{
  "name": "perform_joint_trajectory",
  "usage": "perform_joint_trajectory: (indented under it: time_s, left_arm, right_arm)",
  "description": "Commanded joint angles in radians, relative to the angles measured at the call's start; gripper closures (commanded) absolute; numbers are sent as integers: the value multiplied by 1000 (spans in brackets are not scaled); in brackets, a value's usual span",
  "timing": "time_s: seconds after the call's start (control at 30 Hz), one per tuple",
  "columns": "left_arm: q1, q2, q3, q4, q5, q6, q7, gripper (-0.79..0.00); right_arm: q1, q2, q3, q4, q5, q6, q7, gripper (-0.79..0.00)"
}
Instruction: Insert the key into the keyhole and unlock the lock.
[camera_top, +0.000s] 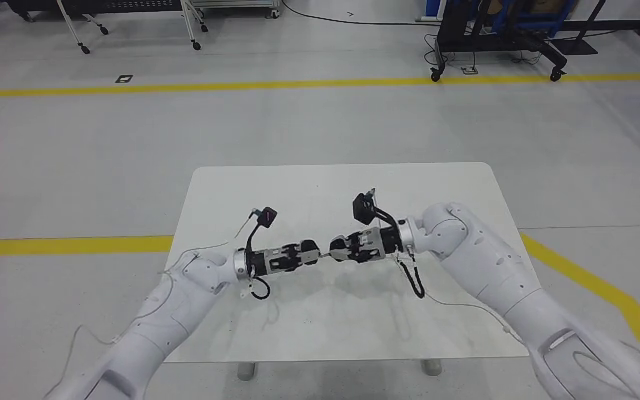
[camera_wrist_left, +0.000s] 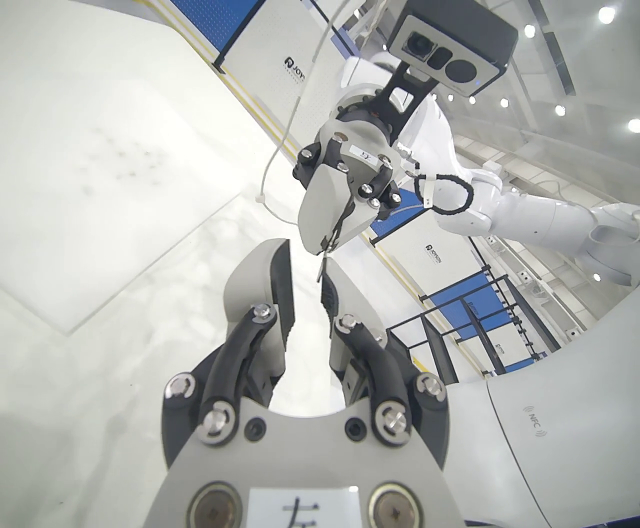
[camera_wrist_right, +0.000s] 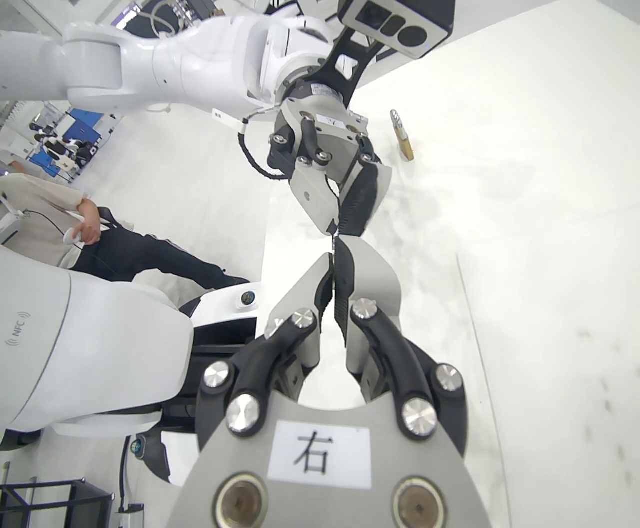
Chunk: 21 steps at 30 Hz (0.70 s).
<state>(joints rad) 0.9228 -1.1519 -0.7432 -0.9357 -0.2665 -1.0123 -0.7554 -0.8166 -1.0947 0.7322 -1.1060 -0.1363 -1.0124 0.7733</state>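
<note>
our right pincer (camera_wrist_right: 332, 257) pinches the key (camera_wrist_left: 321, 265), likely light, stiff, slippery; left pincer (camera_wrist_left: 305, 257) slightly spread. we'd grip the padlock (camera_wrist_right: 403, 144) on the worktop (camera_wrist_right: 525, 175) by its body.

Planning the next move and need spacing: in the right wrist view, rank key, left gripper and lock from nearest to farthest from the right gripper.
1. key: pinched in the right gripper.
2. left gripper: facing it, just beyond the key.
3. lock: lying on the table, past the left gripper.
</note>
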Motion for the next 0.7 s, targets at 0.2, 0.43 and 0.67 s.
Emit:
perform_joint_trajectory:
  time_s: [0.2,0.43,0.67]
  left_arm:
    - [62,45,-146,-144,56,0,57,-785]
    - [140,116,-325,-281,274,66,5,-785]
    - [287,202,-591,-443,432,229,-88,-785]
  right_arm:
    - [-42,37,90,-12,17,0,-85,0]
    - [-42,37,90,-12,17,0,-85,0]
    - [-42,37,90,-12,17,0,-85,0]
